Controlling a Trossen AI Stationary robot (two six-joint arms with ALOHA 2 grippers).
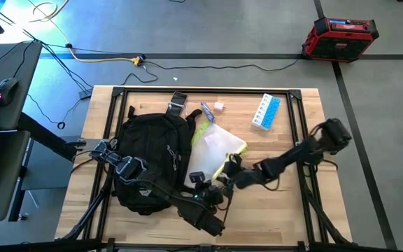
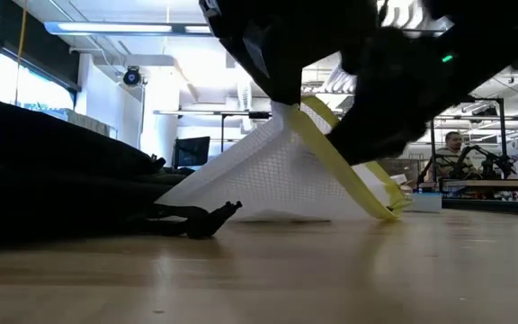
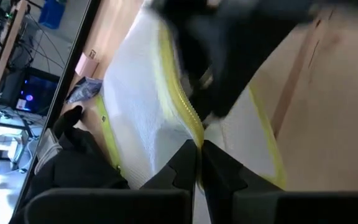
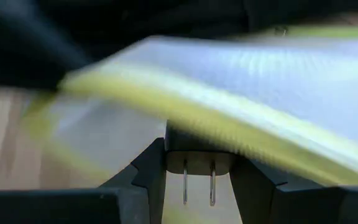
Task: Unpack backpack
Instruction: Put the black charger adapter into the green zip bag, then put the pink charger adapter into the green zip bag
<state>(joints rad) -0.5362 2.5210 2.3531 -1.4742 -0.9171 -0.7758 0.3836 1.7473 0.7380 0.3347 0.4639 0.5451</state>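
Observation:
The black backpack lies flat on the table's left half. Right beside it is a translucent pouch with neon-yellow trim. Its near edge is raised while its far part rests on the wood. My left gripper is shut on that raised edge. My right gripper hovers close to the pouch's near right side, shut on a small black plug adapter. The adapter's two metal prongs point back at the wrist. My left gripper pinches the pouch's yellow-trimmed edge between its two fingers, coming from the table's near side and slanting down. That edge is lifted off the table, and the pouch slopes down to its far part, which stays on the wood. My right gripper pinches the adapter's black body by two opposite sides, between the fingers. The adapter is clear of the table. It is in the pouch's open mouth; whether they touch I cannot tell.
A blue and white box, a small pink item and a bluish wrapper lie near the far edge. Black frame rails run along the table's sides. A person sits far behind the table.

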